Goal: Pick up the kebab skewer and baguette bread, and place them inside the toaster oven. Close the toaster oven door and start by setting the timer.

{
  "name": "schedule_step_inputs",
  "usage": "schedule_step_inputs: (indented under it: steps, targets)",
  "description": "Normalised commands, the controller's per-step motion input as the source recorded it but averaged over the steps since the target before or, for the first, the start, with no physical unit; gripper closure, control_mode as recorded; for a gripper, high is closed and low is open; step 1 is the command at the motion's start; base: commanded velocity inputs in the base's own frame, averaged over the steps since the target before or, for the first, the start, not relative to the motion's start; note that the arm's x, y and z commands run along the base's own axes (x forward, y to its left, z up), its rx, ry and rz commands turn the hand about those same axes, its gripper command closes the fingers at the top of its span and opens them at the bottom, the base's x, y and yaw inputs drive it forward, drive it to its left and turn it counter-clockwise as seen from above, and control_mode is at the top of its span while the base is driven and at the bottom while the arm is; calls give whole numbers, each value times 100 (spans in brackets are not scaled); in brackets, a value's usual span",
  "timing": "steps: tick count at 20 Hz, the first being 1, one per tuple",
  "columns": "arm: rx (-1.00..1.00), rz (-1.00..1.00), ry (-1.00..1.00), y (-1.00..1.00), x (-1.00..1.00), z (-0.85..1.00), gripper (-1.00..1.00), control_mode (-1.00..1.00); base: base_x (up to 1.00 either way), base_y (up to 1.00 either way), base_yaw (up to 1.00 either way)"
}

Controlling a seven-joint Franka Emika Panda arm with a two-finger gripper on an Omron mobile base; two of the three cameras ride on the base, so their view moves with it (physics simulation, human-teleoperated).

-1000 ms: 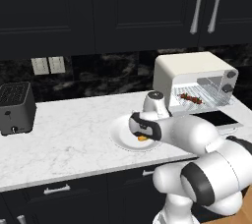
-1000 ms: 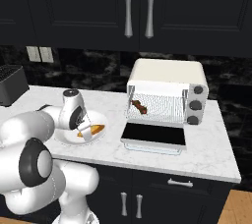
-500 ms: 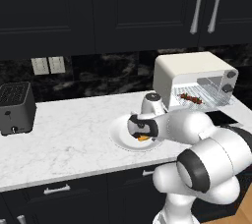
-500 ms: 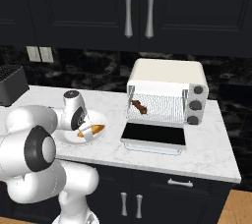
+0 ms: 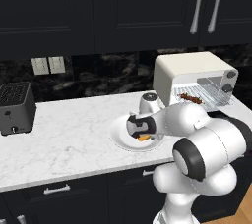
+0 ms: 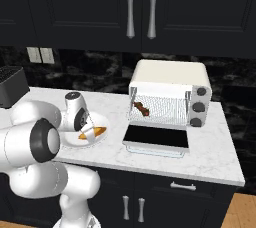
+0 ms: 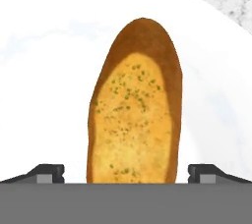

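Dark fingers (image 7: 49, 172) wide, straddling baguette bread (image 7: 135, 110)

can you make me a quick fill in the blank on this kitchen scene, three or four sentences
1. The golden orange-yellow baguette bread lies on a white ____.
2. The dark chunky kebab skewer rests on the rack inside the cream-white ____.
3. The dark glass toaster oven door is ____.
4. The two-finger gripper has its jaws ____ on either side of the bread.

Missing words: plate; toaster oven; open; open
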Motion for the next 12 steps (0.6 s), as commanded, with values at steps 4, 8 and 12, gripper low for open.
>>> schedule_step_inputs:
  steps: [4,8,12]
  targets:
    - [-2,0,0,-6,6,-11,-100,-100,0,0,0]
    - [-2,-1,1,-15,0,-20,-100,-100,0,0,0]
    - [-1,0,1,-6,3,-12,-100,-100,0,0,0]
